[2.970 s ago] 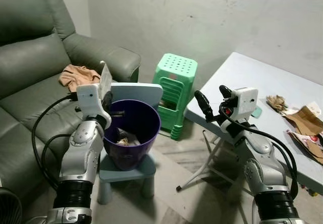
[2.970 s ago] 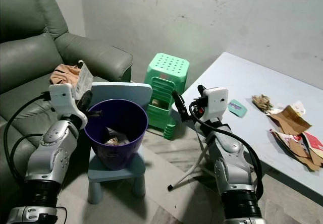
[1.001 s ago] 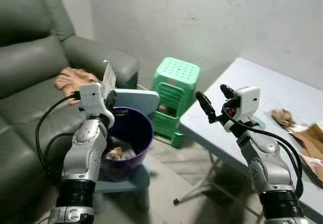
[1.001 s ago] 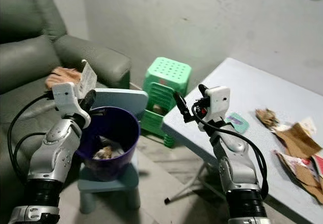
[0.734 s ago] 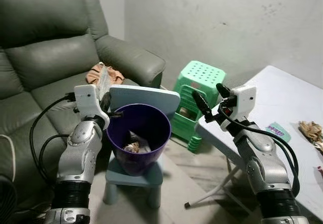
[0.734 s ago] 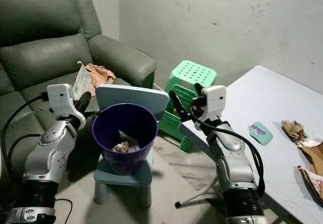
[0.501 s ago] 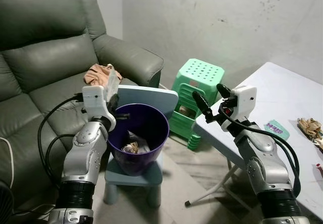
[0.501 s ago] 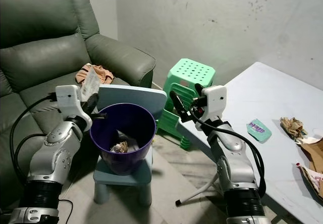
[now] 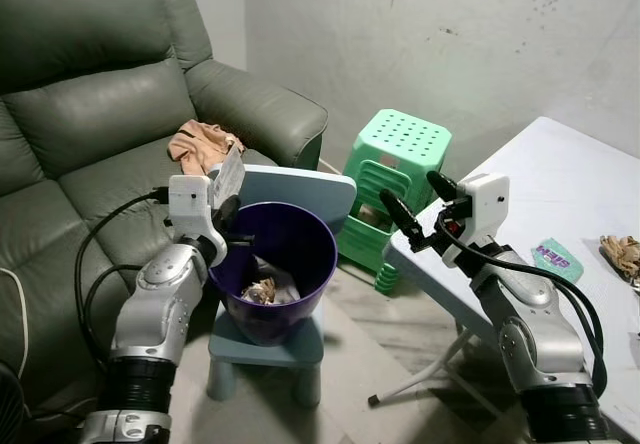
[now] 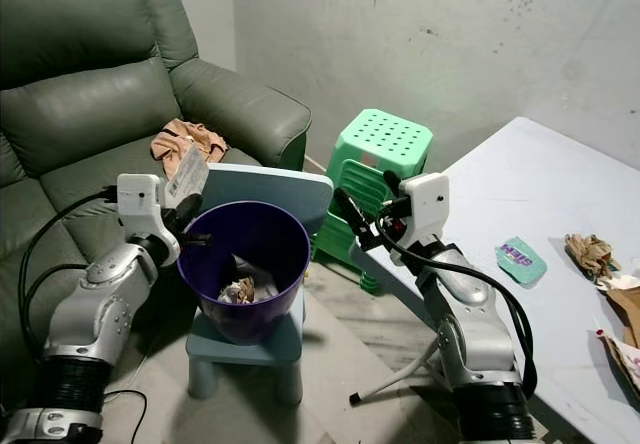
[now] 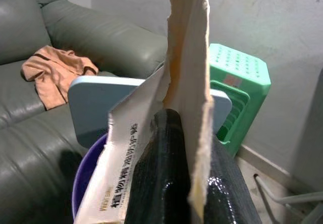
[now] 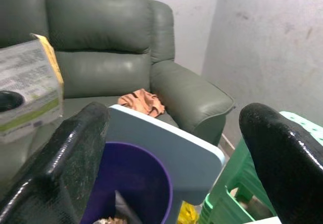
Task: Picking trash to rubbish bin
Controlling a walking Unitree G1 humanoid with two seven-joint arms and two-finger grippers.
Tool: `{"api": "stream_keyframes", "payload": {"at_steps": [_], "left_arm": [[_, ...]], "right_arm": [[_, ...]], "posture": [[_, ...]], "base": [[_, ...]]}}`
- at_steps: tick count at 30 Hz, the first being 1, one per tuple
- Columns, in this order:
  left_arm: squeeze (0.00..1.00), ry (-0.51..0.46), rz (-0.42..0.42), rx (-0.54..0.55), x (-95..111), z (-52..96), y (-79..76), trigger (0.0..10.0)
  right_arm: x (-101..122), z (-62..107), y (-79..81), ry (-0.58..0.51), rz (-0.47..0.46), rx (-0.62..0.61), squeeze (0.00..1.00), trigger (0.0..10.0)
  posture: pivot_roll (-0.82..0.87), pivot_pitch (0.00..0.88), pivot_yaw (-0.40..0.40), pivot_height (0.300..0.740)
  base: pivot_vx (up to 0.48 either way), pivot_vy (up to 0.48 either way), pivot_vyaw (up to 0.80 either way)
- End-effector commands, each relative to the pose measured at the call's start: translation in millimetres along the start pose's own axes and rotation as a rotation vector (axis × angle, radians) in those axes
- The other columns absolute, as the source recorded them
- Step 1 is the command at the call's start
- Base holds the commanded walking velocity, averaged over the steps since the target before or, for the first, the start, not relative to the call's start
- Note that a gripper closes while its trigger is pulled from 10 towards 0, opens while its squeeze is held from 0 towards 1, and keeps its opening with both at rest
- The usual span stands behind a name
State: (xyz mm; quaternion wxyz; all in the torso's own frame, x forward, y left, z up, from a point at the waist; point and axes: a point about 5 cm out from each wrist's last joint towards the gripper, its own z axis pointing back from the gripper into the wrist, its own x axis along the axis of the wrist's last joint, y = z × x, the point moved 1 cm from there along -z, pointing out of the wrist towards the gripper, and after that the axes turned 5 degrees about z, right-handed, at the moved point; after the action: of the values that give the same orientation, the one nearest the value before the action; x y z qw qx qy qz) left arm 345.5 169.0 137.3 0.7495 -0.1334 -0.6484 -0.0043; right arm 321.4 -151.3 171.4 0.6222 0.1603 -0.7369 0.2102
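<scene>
Left gripper [image 9: 226, 202] clenches a carton [image 9: 230, 172] at the bin's [image 9: 300, 284] left rim, not touching; right gripper [image 9: 412, 204] spread, empty.

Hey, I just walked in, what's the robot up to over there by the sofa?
It is clearing trash into a purple bin that stands on a small blue chair beside the green sofa. The left gripper is shut on a torn piece of cardboard packaging, held at the bin's rim and not yet dropped. The right gripper is open and holds nothing, raised near the table's edge. Some trash already lies in the bin, and more scraps wait on the table.
</scene>
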Motion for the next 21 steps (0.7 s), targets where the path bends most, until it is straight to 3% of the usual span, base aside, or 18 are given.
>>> {"api": "stream_keyframes", "payload": {"at_steps": [1,10,21], "left_arm": [[0.0,0.025,-0.033,-0.042,-2.1,-0.8,-4.7,10.0],[0.0,0.062,-0.076,-0.088,-6.3,-4.2,-3.4,10.0],[0.0,0.048,-0.113,-0.136,5.8,-19.5,-7.9,10.0]], "right_arm": [[11.5,3.7,1.2,-0.009,0.023,0.055,0.0,10.0],[27.3,20.2,8.7,0.033,0.045,0.18,0.0,10.0],[11.2,40.8,21.7,0.163,0.021,0.238,0.0,10.0]], "posture": [[0.06,0.101,-0.165,0.74],[0.01,0.216,-0.2,0.74],[-0.05,0.33,-0.24,0.74]], "base": [[0.0,0.0,0.0],[0.0,0.0,0.0],[0.0,0.0,0.0]]}}
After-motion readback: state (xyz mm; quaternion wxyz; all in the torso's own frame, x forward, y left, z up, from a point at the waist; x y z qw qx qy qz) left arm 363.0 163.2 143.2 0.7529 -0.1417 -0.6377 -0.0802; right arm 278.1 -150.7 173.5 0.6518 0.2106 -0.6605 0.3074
